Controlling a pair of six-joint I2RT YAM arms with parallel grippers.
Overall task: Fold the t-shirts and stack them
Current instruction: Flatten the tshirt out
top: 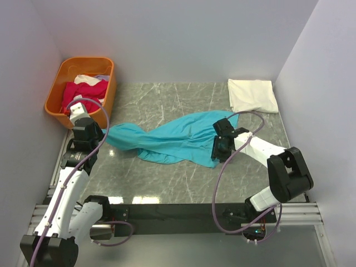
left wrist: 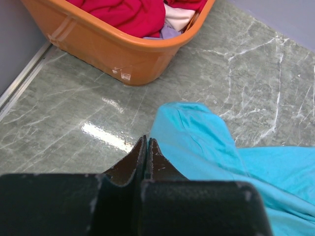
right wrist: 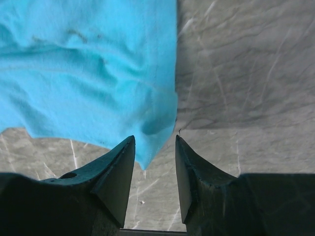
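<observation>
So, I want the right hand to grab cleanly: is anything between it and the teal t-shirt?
Nothing visible does. The right hand is open, with a corner of the teal t-shirt showing between its fingers. The white t-shirt lies apart at the far right, the orange basket at the far left.

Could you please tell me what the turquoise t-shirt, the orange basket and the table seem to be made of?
Turquoise t-shirt: soft knit fabric, probably cotton, matte; it drapes in wrinkles.
Orange basket: moulded plastic, slight sheen, smooth rim.
Table: grey-green marble-look surface with white veins, polished enough to mirror lights; real stone or laminate is unclear.
</observation>
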